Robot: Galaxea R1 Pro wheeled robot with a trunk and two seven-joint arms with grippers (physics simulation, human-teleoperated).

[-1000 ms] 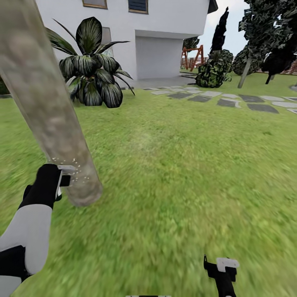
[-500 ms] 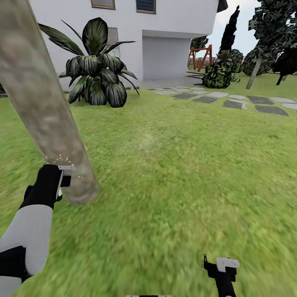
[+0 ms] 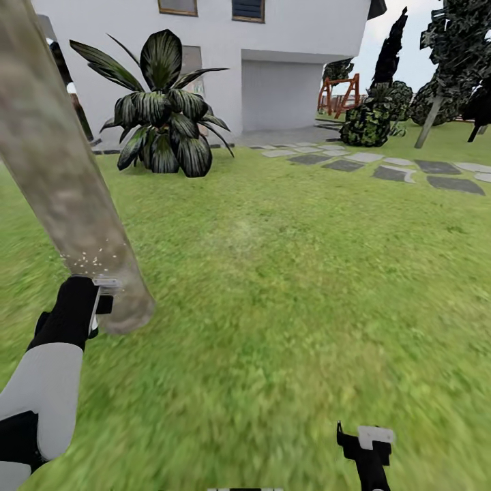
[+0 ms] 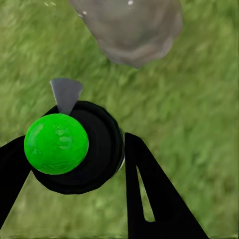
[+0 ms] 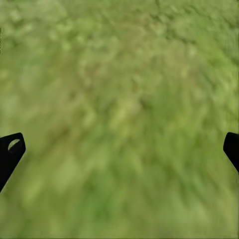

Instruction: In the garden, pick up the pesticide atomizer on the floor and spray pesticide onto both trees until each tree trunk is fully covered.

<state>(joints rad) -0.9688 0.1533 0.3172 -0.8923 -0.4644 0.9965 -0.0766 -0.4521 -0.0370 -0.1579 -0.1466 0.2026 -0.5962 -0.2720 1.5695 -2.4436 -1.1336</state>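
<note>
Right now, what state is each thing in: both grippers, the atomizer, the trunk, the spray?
Left gripper: shut on the atomizer.
Black atomizer with green round cap: held, grey nozzle towards the trunk.
Thick pale grey-brown mottled trunk: whitish specks near its base.
Pesticide specks: scattered over the trunk above the nozzle.
Right gripper: open, empty, over grass.

No text, label, brand, number or sign can be read anywhere in these pictures.
</note>
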